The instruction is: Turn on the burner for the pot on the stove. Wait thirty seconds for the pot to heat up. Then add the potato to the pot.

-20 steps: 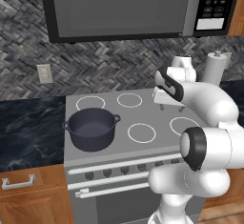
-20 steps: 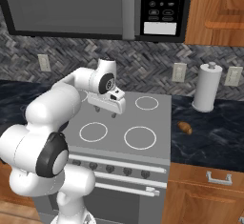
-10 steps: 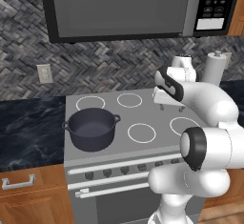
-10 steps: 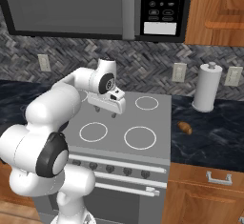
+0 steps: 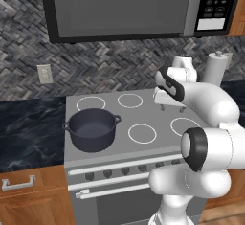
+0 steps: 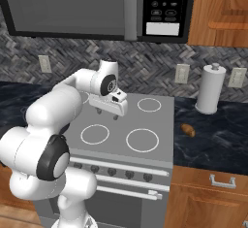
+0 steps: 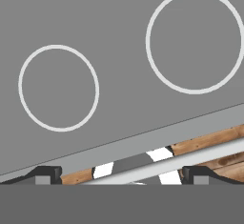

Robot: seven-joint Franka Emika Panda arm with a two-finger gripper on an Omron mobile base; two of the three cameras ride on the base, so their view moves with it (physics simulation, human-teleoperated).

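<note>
The dark grey pot (image 5: 92,129) sits on the front left ring of the stove (image 5: 143,118), and nothing is in it. My gripper (image 5: 172,108) hangs open and empty above the right half of the stove top, well to the right of the pot. From the other side the gripper (image 6: 107,114) hovers over the middle of the stove (image 6: 145,120). The orange-brown potato (image 6: 188,130) lies on the dark counter right of the stove. In the hand view the fingertips (image 7: 47,174) stand wide apart over the flat top, above two white rings (image 7: 58,88).
A row of dark knobs (image 6: 111,171) and a bar handle (image 6: 116,189) run along the stove's front. A white paper towel roll (image 6: 209,89) stands at the back of the right counter. The microwave (image 5: 134,8) hangs above the stove.
</note>
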